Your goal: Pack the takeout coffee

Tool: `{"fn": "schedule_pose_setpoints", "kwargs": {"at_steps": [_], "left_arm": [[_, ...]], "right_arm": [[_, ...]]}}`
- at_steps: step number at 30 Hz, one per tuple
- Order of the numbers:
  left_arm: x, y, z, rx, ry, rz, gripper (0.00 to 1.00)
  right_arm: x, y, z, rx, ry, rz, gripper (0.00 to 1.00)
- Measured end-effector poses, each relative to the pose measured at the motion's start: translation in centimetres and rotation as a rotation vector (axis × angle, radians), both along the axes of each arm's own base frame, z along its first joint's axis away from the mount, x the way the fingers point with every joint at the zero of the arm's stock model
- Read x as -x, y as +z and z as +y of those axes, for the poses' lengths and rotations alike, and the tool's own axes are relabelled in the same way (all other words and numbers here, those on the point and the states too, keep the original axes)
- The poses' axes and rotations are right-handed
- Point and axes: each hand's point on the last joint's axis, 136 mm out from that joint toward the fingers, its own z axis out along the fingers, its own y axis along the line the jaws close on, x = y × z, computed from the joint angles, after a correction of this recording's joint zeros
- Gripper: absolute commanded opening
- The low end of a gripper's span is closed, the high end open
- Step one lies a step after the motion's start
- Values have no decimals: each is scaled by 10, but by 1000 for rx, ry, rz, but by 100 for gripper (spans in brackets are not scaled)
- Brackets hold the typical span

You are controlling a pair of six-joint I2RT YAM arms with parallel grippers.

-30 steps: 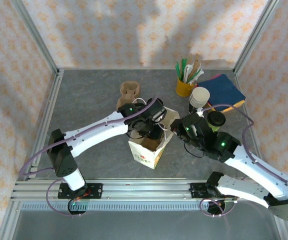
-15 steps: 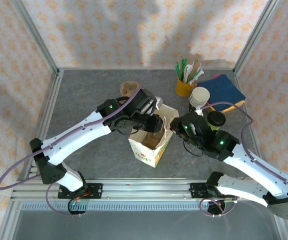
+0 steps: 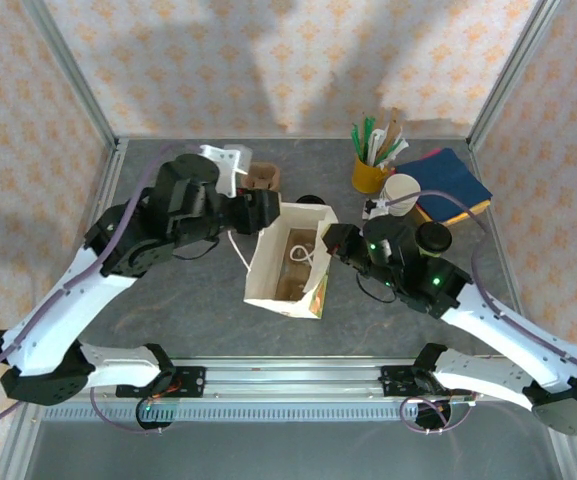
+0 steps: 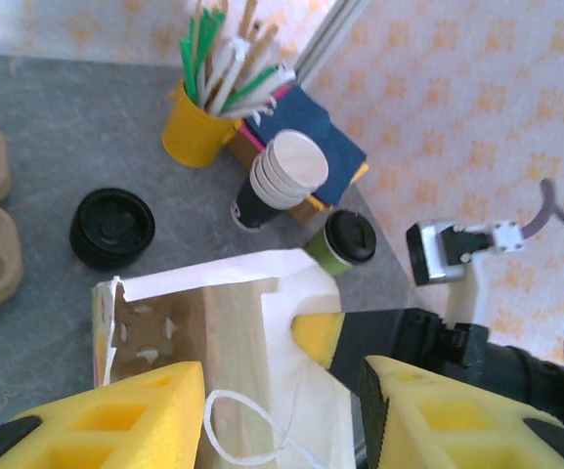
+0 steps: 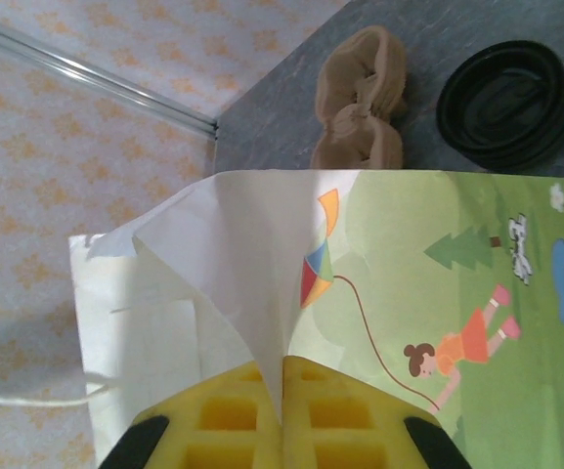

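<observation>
Grey stone-look tabletop (image 3: 318, 165) — pale orange-flowered walls (image 3: 268, 60), aluminium frame posts (image 3: 70, 70) at corners.

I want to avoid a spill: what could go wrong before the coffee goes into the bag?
The right gripper pinches only one thin edge of the paper bag; its jaws may tear it or tip it.
The takeout coffee stands close to the stacked cups; reaching might topple them.

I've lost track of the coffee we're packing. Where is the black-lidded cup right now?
In the top view, the black-lidded cup stands right of the paper bag, beside the stack of white cups.
</observation>
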Motion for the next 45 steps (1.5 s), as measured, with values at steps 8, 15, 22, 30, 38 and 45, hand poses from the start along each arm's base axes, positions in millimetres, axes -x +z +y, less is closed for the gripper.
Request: {"fn": "schedule_pose_setpoints", "kwargs": {"at_steps": [8, 15, 22, 30, 38, 45], "left_arm": [[-5, -4, 17, -13, 64, -9, 48], [-9, -16, 20, -33, 81, 11, 48], [-10, -16, 23, -29, 96, 14, 48], [-12, -22, 28, -38, 117, 21, 48], [-12, -24, 29, -41, 118, 25, 48], [-12, -28, 29, -47, 118, 31, 48]], "right_arm": [[-12, -16, 30, -7, 97, 70, 0], [-16, 6, 44, -72, 156, 87, 0], [-16, 17, 50, -107, 185, 86, 0], [-31, -9, 58, -79, 208, 163, 0], [-46, -13, 45, -67, 229, 154, 0], [-60, -34, 39, -38, 263, 203, 2]]}}
